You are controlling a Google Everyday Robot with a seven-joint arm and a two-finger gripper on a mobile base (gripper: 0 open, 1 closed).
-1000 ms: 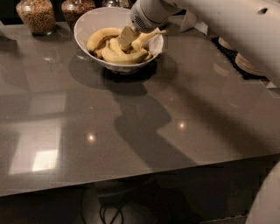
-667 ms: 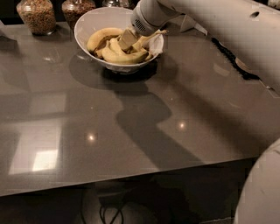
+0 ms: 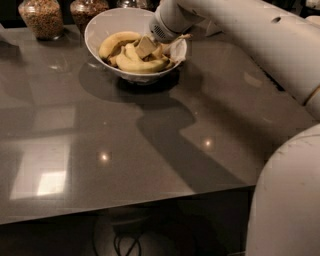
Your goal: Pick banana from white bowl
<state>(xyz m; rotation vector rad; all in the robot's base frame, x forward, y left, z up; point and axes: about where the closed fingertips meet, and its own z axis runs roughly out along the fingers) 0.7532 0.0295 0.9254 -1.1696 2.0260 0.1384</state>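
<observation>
The white bowl (image 3: 98, 26) stands towards the far edge of the grey tabletop (image 3: 150, 150), left of the middle. It holds a small heap of bananas (image 3: 134, 65). One curves along the near wall of the bowl, another arches over the left side, and more are tucked between them. All of them lie inside the rim and none is lifted clear.

The claw (image 3: 146, 47) is down inside the bowl, touching the top of the heap near its middle. A pale, blocky part of it shows against the yellow fruit. The claw is part open, but it cannot be told whether it has hold of a banana. The round wrist housing (image 3: 167, 22) sits just above it, over the right side of the bowl's rim. From there the white arm (image 3: 245, 37) stretches away to the right edge of the view.

Behind the bowl, at the back of the tabletop, stand two glass jars. One (image 3: 42, 17) is filled with pale grains and the other (image 3: 87, 10) with something darker. A curved white part of the robot's body (image 3: 287, 200) fills the lower right corner. Dark cables (image 3: 125, 242) lie on the floor below the tabletop's near edge.
</observation>
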